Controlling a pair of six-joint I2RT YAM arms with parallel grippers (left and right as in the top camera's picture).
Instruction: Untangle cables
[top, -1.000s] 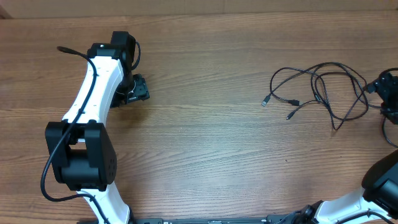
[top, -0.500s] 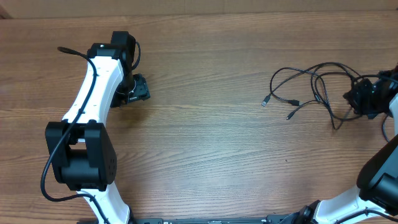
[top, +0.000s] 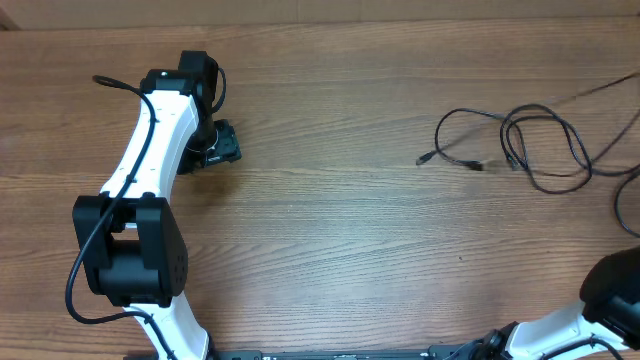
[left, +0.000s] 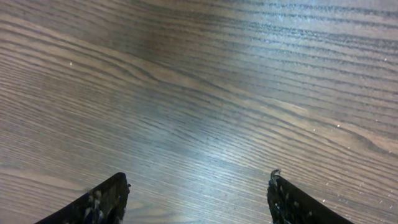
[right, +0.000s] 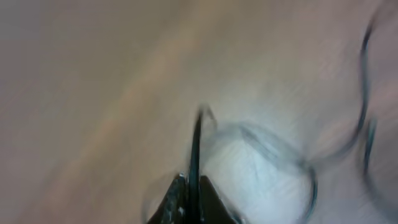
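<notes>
Since the earlier overhead frame the right pincer (right: 189, 186) is no longer showing from above, and the cables (top: 512, 150) are lying differently: their loops are drawn out flatter, and one strand (top: 600, 88) is now running off as a blurred, stretched line away from the left arm (top: 150, 130).

The counter (top: 330, 230) is carrying everything, its wood grain running bare across the wide stretch to the right of the left arm. That arm is reaching up along its own side and seems to be waiting well clear, probably so that the work on the tangle has room. The right arm (top: 615, 295) is showing only its base, at the corner farthest from the left arm.

The cables are resting on the counter far across from the left arm, a loose bundle of loops with a plug end (top: 423, 158) pointing back toward it.

The left pincer (left: 198, 180) is hovering over bare wood with its fingers spread apart and nothing between them. In the right wrist view, badly smeared by motion, the right pincer is pinched fully together with a thin black cord rising from its tip, so it appears to be clamping one of the cables. The taut strand fits that reading: the arm is likely drawing one cord outward to slide it free of the other loops.
</notes>
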